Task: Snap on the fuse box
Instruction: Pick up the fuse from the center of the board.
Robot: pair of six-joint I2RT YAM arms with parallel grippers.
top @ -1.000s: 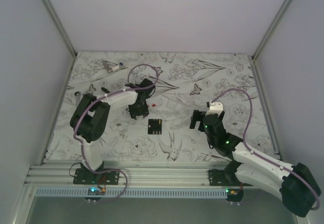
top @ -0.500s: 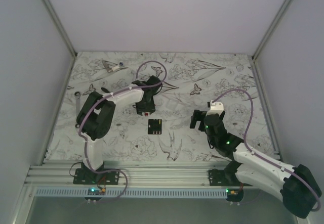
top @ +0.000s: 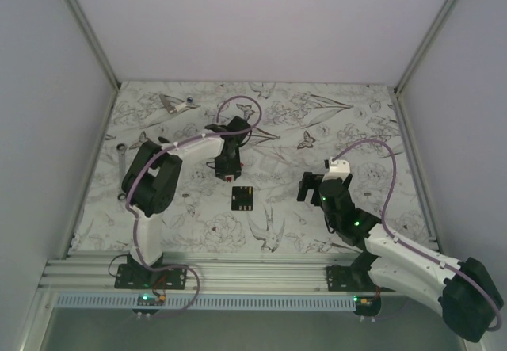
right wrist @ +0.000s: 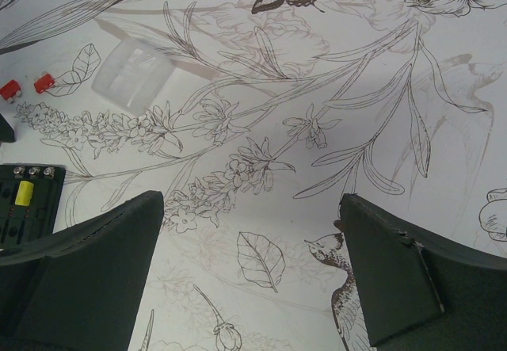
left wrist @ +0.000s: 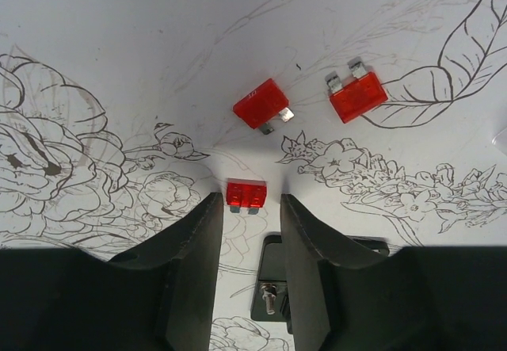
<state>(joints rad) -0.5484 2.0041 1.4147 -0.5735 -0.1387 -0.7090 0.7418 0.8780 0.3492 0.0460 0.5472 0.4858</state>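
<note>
The black square fuse box (top: 242,199) lies flat, slotted face upward.

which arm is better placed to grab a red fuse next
Left. The left fingers flank a red fuse, with gaps either side. The right fingers hang open to the right of the fuse box, away from the fuses.

No legible text, number, label or brand on the fuse box (top: 242,199) or red fuses (left wrist: 261,104)

The left arm (top: 170,154) has swung right over a red fuse (left wrist: 246,195), its fingers (left wrist: 194,240) narrowing around it
</note>
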